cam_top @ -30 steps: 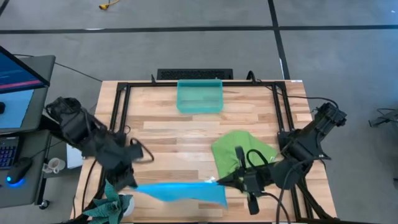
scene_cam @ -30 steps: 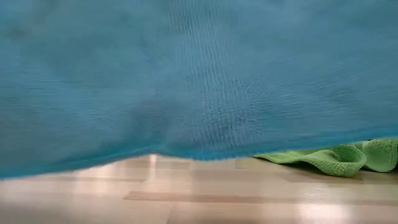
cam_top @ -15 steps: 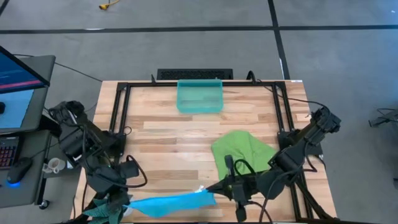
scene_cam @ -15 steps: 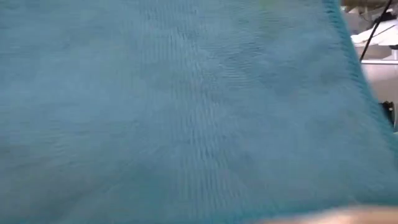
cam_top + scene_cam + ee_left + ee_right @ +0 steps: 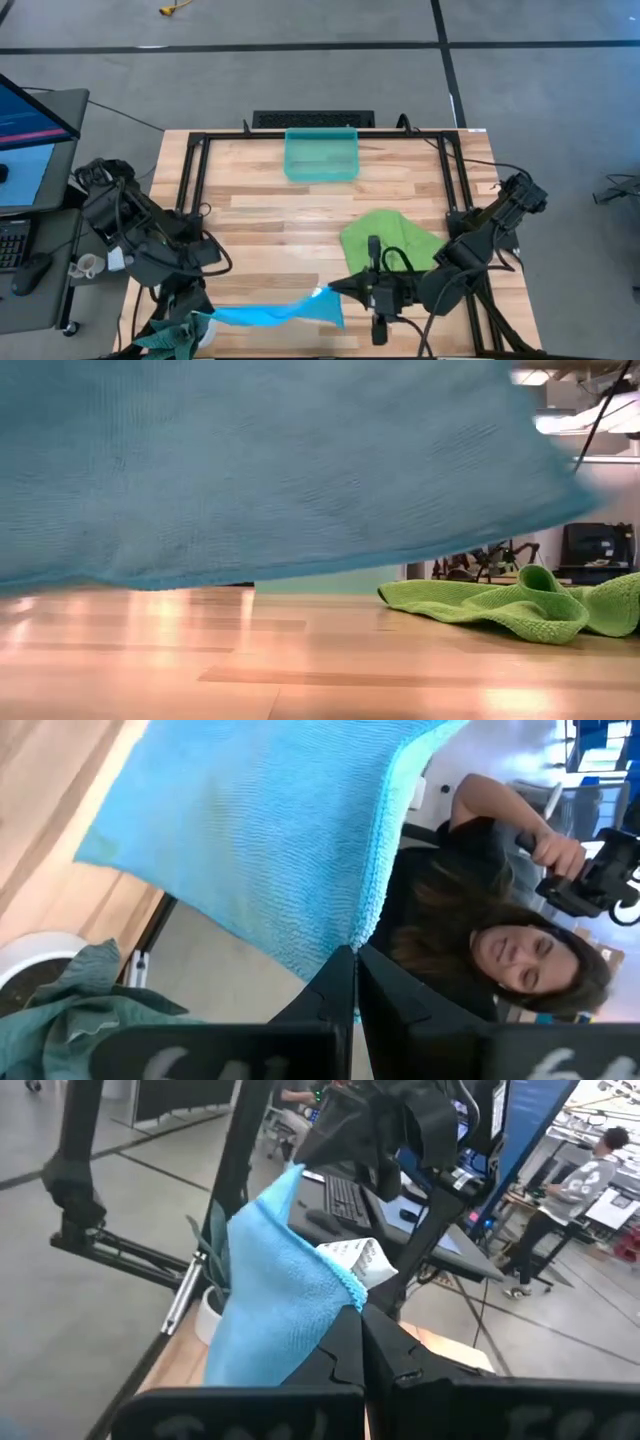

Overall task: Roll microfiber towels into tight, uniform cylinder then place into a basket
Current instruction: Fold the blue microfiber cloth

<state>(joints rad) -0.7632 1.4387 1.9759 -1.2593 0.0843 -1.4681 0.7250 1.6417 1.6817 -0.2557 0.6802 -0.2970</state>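
Two towels wait unrolled, so by my reckoning nearly the whole job lies ahead. On my table (image 5: pixel 300 215), the basket (image 5: pixel 321 155) sits at twelve o'clock holding nothing I can see. The green towel (image 5: pixel 390 238) lies crumpled toward four o'clock, untouched. The blue towel (image 5: pixel 270 314) hangs off the wood, stretched along the six o'clock edge between my left gripper (image 5: pixel 200 318), clamped on one corner, and my right gripper (image 5: pixel 328 291), pinching the opposite corner with its white tag. Flattening, rolling and binning both remain. The low view shows daylight beneath the blue cloth, which the overhead cannot; my left wrist view catches a dark teal bundle (image 5: pixel 70 1005) by the table's corner and a person beyond.
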